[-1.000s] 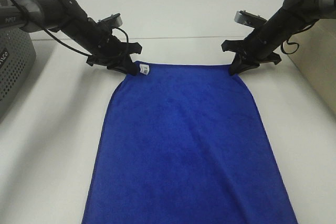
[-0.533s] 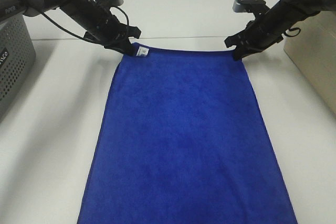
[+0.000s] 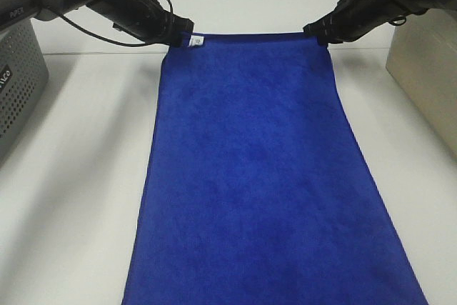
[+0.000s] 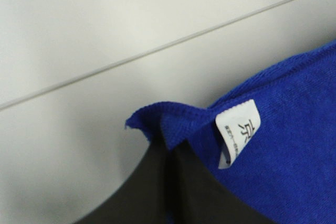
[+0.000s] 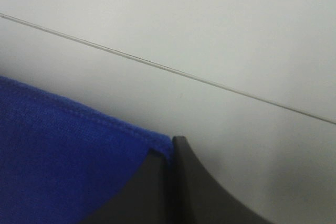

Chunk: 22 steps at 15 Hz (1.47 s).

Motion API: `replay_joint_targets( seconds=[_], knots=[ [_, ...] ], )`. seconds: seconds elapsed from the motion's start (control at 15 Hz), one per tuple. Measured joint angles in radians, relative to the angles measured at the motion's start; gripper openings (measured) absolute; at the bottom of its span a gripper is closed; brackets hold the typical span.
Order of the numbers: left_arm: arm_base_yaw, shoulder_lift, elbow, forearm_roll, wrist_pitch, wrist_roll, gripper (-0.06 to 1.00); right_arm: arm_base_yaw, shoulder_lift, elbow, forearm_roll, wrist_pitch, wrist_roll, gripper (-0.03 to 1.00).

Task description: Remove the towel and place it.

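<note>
Inspector A: Item one is the large rectangular royal-blue microfibre towel (image 3: 253,176). It fills the middle of the high view, running from its far edge at 12 o'clock down past the near frame border at 6 o'clock. The far edge is drawn taut between the two arms and looks raised; whether the near part lies flat on the worktop I cannot tell. A small white fabric tag (image 3: 195,41) sits at the far corner towards 11 o'clock, and the wrist view shows printed characters on it (image 4: 237,132).

Inspector B: And the pincers?

Inspector A: The left pincer (image 3: 173,33) is clenched on the tagged corner; in its wrist view the two dark fingers (image 4: 152,187) meet with blue cloth pinched between them. The right pincer (image 3: 316,33) is clenched on the opposite far corner, at about 1 o'clock; its wrist view shows the stitched hem ending right at the closed fingers (image 5: 157,182).

Inspector B: Surroundings?

Inspector A: A plain white worktop (image 3: 71,176) with a thin seam line across the far side. A grey perforated bin (image 3: 18,83) stands at the 9 o'clock border, well apart from the towel. A beige box-like object (image 3: 428,69) sits at the 3 o'clock border, near the towel's edge but apart from it.
</note>
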Motion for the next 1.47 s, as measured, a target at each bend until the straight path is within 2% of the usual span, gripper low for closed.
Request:
replay_joint_targets(
  seconds=[0.47,0.6,0.87,1.47],
  knots=[
    [-0.014,0.058,-0.001,-0.006,-0.166,0.086,0.00,0.012,0.071,-0.001,0.032,-0.172,-0.014,0.02],
    [-0.035,0.078,-0.001,-0.007,-0.272,0.139,0.00,0.012,0.080,-0.024,0.031,-0.223,-0.020,0.02],
    [-0.048,0.089,-0.001,-0.005,-0.362,0.186,0.00,0.010,0.089,-0.031,0.030,-0.263,-0.030,0.02],
    [-0.057,0.107,-0.002,-0.005,-0.416,0.193,0.00,0.011,0.099,-0.035,0.032,-0.318,-0.040,0.02]
  ],
)
